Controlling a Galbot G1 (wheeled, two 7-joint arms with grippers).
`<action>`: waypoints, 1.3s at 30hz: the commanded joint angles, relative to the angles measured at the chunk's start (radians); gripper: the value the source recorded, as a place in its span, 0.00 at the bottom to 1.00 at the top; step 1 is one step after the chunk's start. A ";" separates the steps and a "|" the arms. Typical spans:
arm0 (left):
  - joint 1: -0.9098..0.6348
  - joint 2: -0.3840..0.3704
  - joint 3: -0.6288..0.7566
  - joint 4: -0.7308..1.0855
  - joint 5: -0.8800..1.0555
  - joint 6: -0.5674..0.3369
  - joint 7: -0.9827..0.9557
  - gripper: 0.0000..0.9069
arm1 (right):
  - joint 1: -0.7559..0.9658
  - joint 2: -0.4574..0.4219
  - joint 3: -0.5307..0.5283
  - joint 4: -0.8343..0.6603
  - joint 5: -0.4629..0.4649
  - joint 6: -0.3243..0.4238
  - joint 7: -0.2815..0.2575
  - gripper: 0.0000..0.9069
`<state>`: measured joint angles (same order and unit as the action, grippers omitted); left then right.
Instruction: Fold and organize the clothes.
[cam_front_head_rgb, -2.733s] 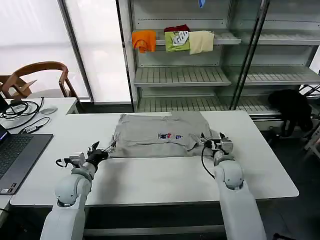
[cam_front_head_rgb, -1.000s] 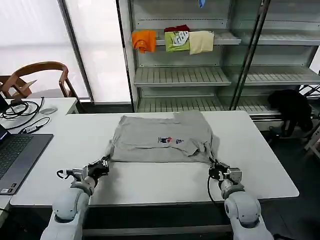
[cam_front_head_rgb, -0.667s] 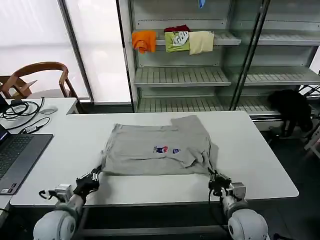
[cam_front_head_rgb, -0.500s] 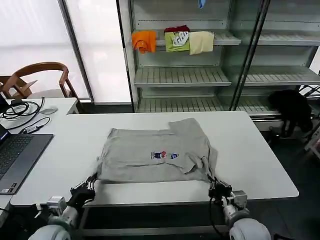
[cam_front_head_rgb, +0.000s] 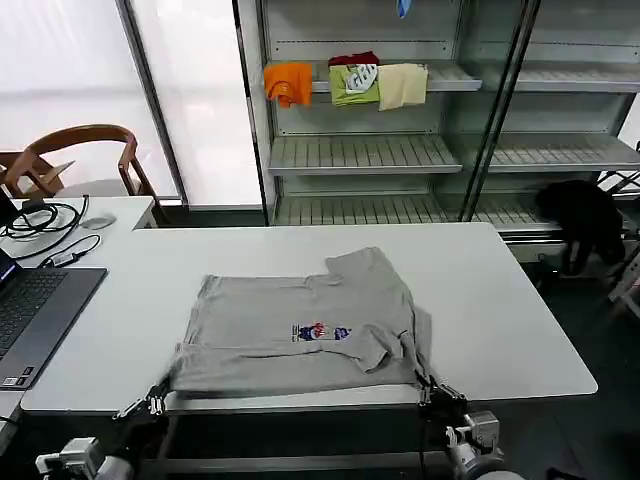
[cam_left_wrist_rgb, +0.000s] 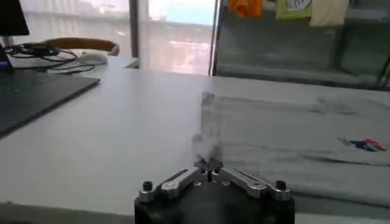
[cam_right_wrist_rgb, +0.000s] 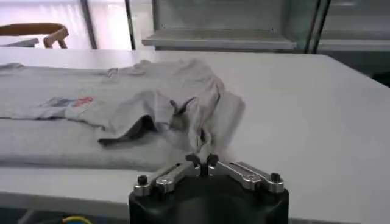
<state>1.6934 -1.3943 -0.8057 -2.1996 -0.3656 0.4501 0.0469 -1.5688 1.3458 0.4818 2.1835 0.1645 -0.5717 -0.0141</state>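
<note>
Two corners of the grey shirt (cam_front_head_rgb: 305, 330) are pinched at the bottom of the head frame, one clamped in the left gripper (cam_front_head_rgb: 155, 402) at lower left and one in the right gripper (cam_front_head_rgb: 436, 392) at lower right, both at the white table's (cam_front_head_rgb: 520, 300) near edge. The shirt itself is spread across the middle of the frame, its small chest print (cam_front_head_rgb: 318, 331) facing up, with a bunched sleeve rumpled on the right. If it is drawn any nearer, the hem could be dragged off the edge, or the rumple could be locked into the fold.

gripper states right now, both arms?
Left gripper: shut on a corner of the light grey cotton shirt with the small multicolour chest print.
Right gripper: shut on that shirt's other near corner.
</note>
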 joint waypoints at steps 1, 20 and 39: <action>0.042 -0.010 -0.012 -0.016 0.000 -0.016 -0.028 0.39 | -0.051 0.010 -0.014 0.037 -0.069 -0.003 0.012 1.00; -0.463 0.031 0.021 0.069 -0.037 0.084 0.059 1.00 | 0.396 0.136 -0.056 -0.021 -0.164 0.088 0.051 1.00; -0.977 0.095 0.236 0.836 0.194 0.126 0.119 1.00 | 1.112 0.312 -0.047 -1.096 -0.238 0.051 0.012 1.00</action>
<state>0.9988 -1.3076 -0.6559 -1.7530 -0.3081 0.5472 0.1265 -0.7756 1.5886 0.4313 1.5636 -0.0355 -0.5275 -0.0019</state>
